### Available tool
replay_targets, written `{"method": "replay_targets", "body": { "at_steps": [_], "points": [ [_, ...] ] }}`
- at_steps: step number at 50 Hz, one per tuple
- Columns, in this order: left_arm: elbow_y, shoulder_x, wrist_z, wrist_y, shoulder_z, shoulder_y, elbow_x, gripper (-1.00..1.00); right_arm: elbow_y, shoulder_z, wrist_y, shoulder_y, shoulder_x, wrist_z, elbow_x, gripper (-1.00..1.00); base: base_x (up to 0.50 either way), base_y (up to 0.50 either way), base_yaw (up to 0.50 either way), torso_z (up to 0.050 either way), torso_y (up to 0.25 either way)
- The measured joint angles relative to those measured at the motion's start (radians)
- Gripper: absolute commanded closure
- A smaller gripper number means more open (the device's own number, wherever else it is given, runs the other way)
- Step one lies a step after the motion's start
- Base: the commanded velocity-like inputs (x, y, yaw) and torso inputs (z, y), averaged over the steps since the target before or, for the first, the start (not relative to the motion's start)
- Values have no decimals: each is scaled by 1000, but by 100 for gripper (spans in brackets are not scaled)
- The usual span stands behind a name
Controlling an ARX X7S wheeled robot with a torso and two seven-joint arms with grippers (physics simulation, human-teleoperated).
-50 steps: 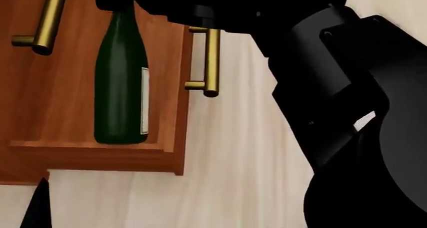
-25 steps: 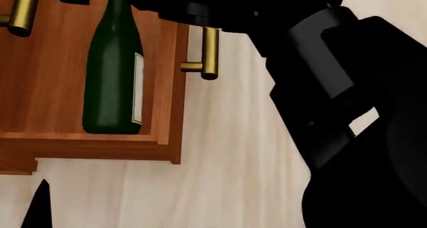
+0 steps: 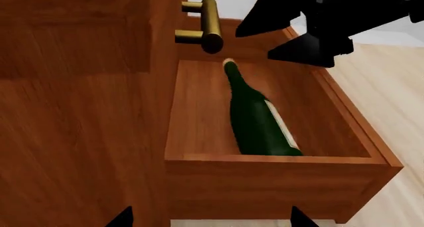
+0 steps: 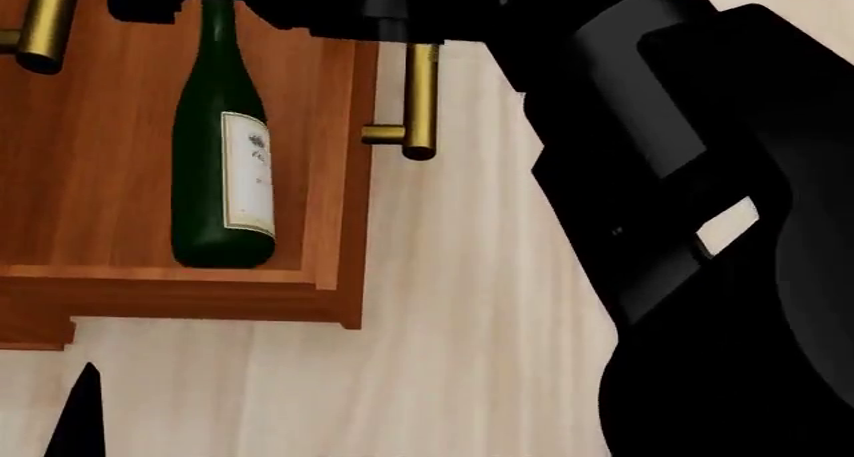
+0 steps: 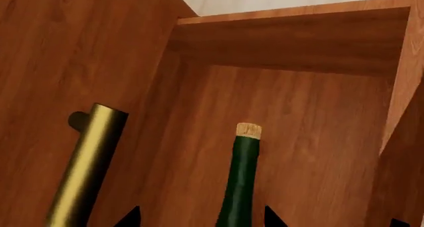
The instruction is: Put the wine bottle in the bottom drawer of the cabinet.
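Note:
The wine bottle [image 4: 220, 167] lies flat on the floor of the open bottom drawer [image 4: 187, 282], white label facing up. Its tan cork end [image 5: 249, 130] points along the drawer, away from my right wrist camera. My right gripper [image 5: 198, 219] hangs over the neck. It is open, with a fingertip on each side of the green glass and a gap on both. The left gripper [image 3: 210, 222] is open and empty, outside the drawer's near wall [image 3: 265, 182]. The reddish-brown cabinet [image 3: 73, 113] stands beside the drawer.
A brass bar handle [image 4: 419, 97] sticks out from the bottom drawer's front. An upper drawer's handle [image 3: 206, 26] juts out above the bottle's cork end. My black right arm [image 4: 694, 227] fills the head view's right side. Pale wooden floor [image 4: 454, 327] lies around the cabinet.
The bottle has rolled in the drawer, so its label now faces up. From one second to half a second ago the head view shifted.

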Motion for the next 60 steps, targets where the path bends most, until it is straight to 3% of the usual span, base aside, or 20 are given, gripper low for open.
{"method": "replay_targets", "body": {
  "at_steps": [18, 48, 60],
  "points": [
    [9, -4, -3, 0, -6, 6, 2, -100, -2, -39, 86, 51, 0, 31, -16, -100, 0, -1, -4, 0, -3],
    [38, -11, -18, -25, -20, -2, -6, -100, 170, -256, 101, 237, 6, -125, -96, -100, 0, -1, -1, 0, 0],
    [102, -47, -60, -68, -13, -86, -50, -100, -178, -162, 59, 293, 260, 80, 9, -100, 0, 0, 0, 0, 0]
  ]
}}
